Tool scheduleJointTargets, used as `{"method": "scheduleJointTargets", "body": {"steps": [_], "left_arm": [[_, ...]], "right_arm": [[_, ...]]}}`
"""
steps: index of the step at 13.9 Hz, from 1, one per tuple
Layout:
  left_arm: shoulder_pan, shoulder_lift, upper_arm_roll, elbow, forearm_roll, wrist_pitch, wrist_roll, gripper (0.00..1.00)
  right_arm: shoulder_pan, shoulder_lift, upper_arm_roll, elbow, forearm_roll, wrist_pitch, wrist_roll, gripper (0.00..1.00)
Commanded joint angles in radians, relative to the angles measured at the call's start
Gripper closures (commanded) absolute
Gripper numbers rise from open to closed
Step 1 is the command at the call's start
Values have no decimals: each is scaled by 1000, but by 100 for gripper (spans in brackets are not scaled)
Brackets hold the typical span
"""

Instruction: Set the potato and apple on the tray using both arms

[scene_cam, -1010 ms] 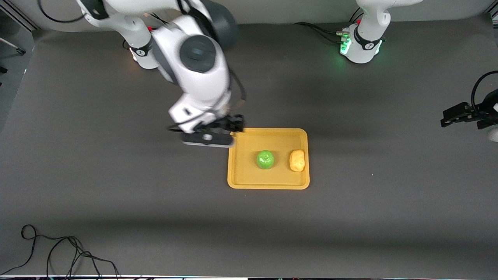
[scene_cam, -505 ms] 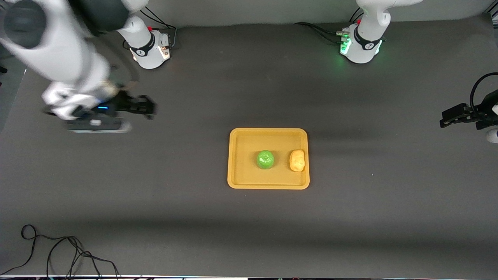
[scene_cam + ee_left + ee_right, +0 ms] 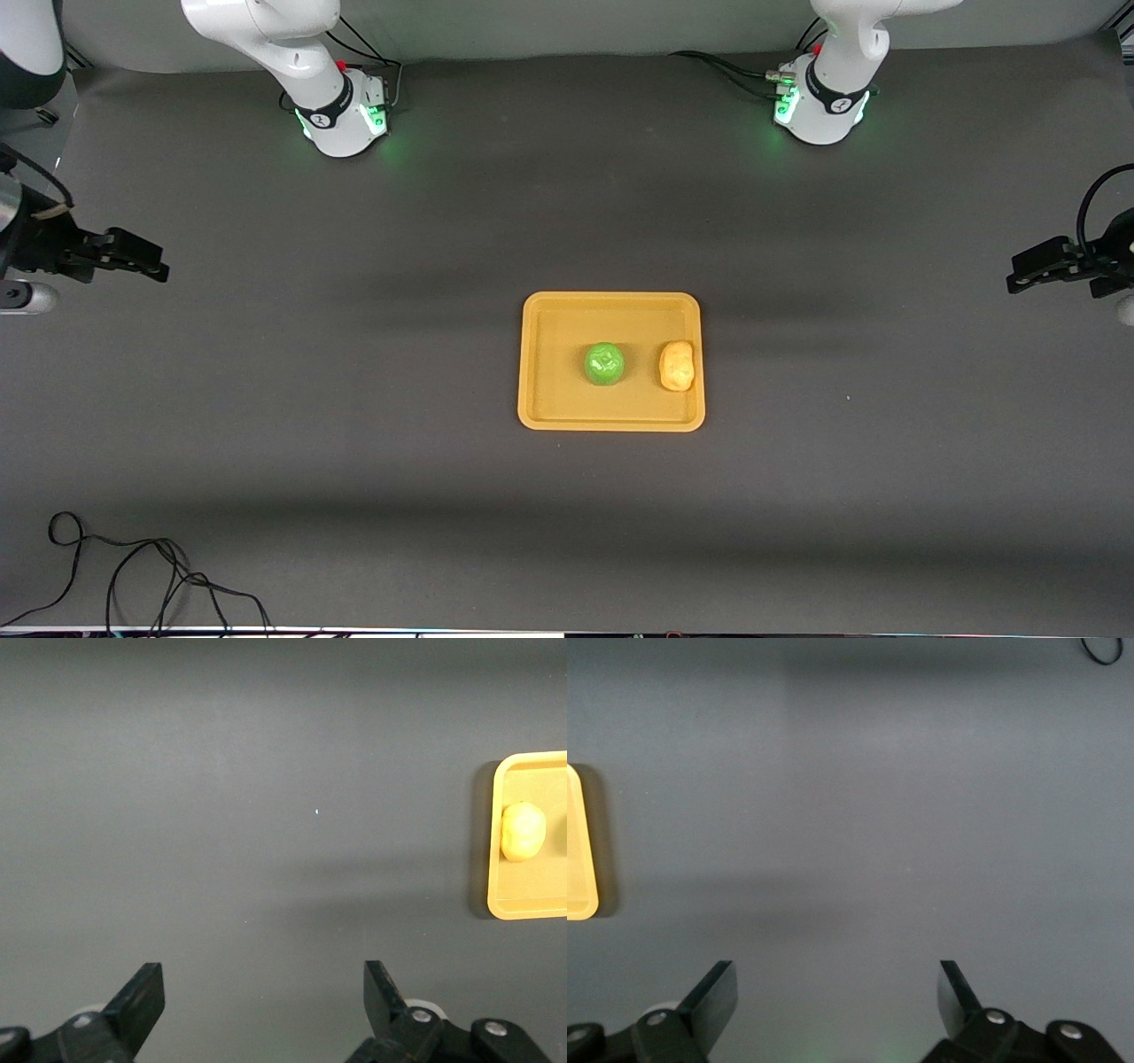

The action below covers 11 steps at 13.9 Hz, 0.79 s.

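Note:
The yellow-orange tray (image 3: 554,412) lies at the table's middle. The green apple (image 3: 604,363) sits on it near its centre. The tan potato (image 3: 677,365) lies on it beside the apple, by the rim toward the left arm's end. My right gripper (image 3: 151,266) is open and empty over the bare mat at the right arm's end of the table. My left gripper (image 3: 1019,273) is open and empty over the mat at the left arm's end. The left wrist view shows the tray's end (image 3: 532,904) with the potato (image 3: 523,831). The right wrist view shows a sliver of the tray (image 3: 578,850).
Both arm bases, the right arm's (image 3: 341,115) and the left arm's (image 3: 824,106), glow green along the table's edge farthest from the front camera. A black cable (image 3: 133,576) loops at the nearest edge toward the right arm's end. The dark mat (image 3: 354,399) covers the table.
My right arm has swung away from the tray's corner to the right arm's end of the table. The left arm, apple, potato and tray have not moved.

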Motion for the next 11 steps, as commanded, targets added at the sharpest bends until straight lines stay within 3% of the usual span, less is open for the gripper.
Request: {"method": "scheduleJointTargets", "body": {"steps": [1,11], "left_arm": [[-6,14,1,29,-8,-30,-25,0],[0,18,1,6,-11,-7,-53,0]], "right_arm": [[10,-16,-26,-19,10,26,-36,0],[16,-11,-21,-15,30,16,-31,0]]}}
